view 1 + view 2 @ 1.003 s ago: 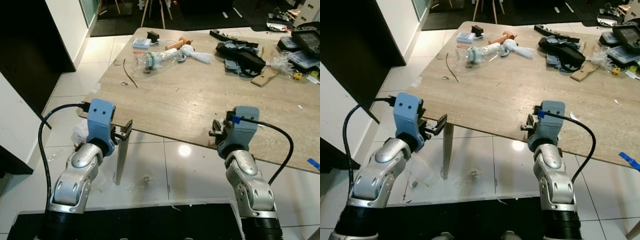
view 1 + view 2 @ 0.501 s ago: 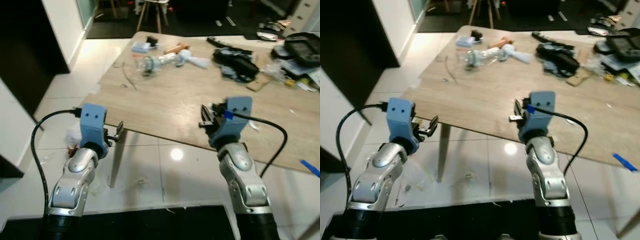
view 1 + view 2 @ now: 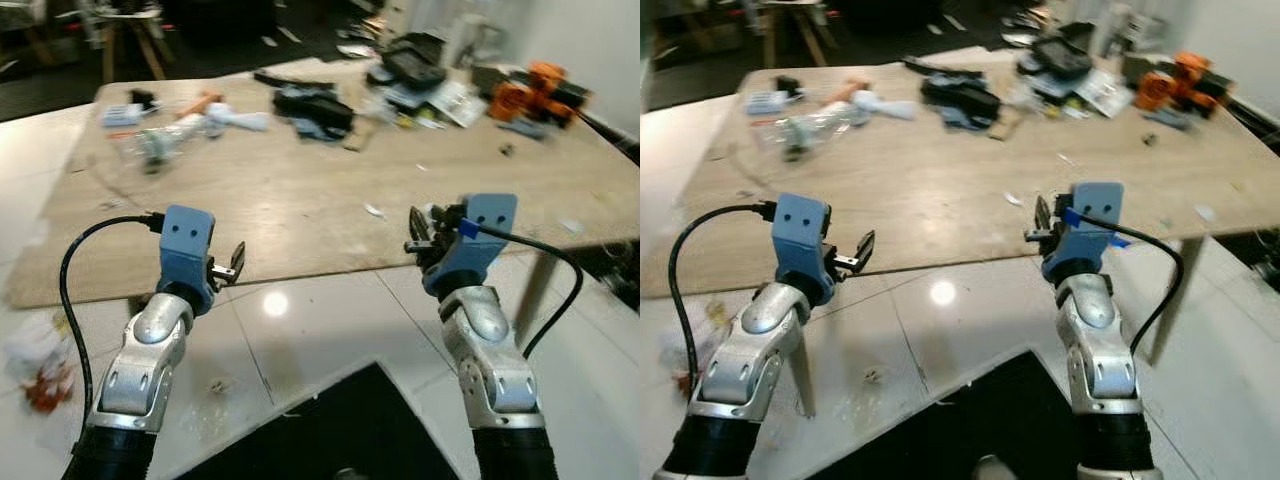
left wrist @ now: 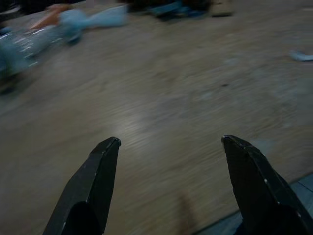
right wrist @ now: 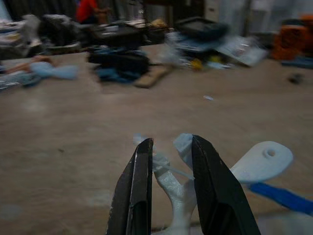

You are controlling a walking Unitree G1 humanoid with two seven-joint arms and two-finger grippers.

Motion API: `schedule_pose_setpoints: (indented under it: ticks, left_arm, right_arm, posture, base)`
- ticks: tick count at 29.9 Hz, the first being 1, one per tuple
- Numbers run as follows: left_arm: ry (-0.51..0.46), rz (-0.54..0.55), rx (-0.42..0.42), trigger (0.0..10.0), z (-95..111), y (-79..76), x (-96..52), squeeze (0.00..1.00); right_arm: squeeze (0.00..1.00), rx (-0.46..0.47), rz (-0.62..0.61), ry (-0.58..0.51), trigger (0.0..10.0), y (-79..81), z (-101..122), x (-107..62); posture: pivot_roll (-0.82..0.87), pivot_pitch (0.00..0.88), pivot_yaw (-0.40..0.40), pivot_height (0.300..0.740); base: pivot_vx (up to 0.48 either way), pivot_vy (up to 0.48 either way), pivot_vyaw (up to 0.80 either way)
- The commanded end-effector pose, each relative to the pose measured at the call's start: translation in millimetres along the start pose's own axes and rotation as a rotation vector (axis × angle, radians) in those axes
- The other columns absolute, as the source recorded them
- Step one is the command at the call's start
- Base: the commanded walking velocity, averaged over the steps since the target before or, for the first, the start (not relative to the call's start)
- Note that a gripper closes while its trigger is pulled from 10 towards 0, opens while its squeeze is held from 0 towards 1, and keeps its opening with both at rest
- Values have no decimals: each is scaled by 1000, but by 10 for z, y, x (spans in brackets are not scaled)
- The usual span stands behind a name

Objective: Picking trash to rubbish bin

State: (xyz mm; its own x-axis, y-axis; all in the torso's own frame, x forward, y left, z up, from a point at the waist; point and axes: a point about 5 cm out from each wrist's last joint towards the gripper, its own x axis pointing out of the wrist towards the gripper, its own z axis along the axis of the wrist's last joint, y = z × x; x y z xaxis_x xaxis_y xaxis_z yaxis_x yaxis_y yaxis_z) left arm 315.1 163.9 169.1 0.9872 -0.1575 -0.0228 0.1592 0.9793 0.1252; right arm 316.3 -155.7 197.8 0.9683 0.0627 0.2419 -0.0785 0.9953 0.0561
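Note:
My right gripper (image 3: 418, 232) hovers over the near edge of the wooden table (image 3: 300, 190). Its fingers are shut on a white plastic piece (image 5: 172, 183) that sticks out between them in the right wrist view. My left gripper (image 3: 232, 268) is held at the table's near edge, open, with nothing between its fingers (image 4: 98, 171). On the table's far left lies a clear plastic bottle (image 3: 160, 145) beside a pale blue wrapper (image 3: 235, 118). A small white scrap (image 3: 375, 210) lies near the middle.
Black bags (image 3: 315, 105), boxes and an orange tool (image 3: 530, 85) crowd the table's far right. A white bag with red bits (image 3: 40, 375) lies on the tiled floor at the left. A table leg (image 3: 530, 290) stands right of my right arm.
The whole view has swung to the right, so the camera turned and the table now stretches across the picture. My right gripper has risen a little; the grippers' states are unchanged.

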Motion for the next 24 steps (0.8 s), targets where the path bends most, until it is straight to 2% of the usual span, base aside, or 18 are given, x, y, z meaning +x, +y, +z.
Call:
schedule_pose_setpoints:
  ticks: [1, 11, 19, 24]
  left_arm:
    - [-8, -17, 12, 10000, 4, -37, 1, 0]
    - [3, 5, 39, 10000, -24, -58, -9, 0]
    - [-9, 55, 11, 10000, -48, -23, -15, 0]
    - [-9, 43, 2, 10000, -55, -9, -33, 0]
  right_arm:
    - [0, 12, 8, 7, 10000, 20, -31, -12]
    - [0, 20, 8, 22, 10000, 4, -64, -33]
    - [0, 29, -7, 30, 10000, -18, -96, -48]
    - [0, 30, -7, 53, 10000, -20, -166, -80]
  posture:
    - [7, 142, 29, 740]
    - [7, 145, 30, 740]
    - [0, 144, 36, 740]
    - [7, 145, 35, 740]
  base:
    - [0, 0, -800]
    - [0, 0, -800]
    - [0, 0, -800]
    - [0, 0, -800]
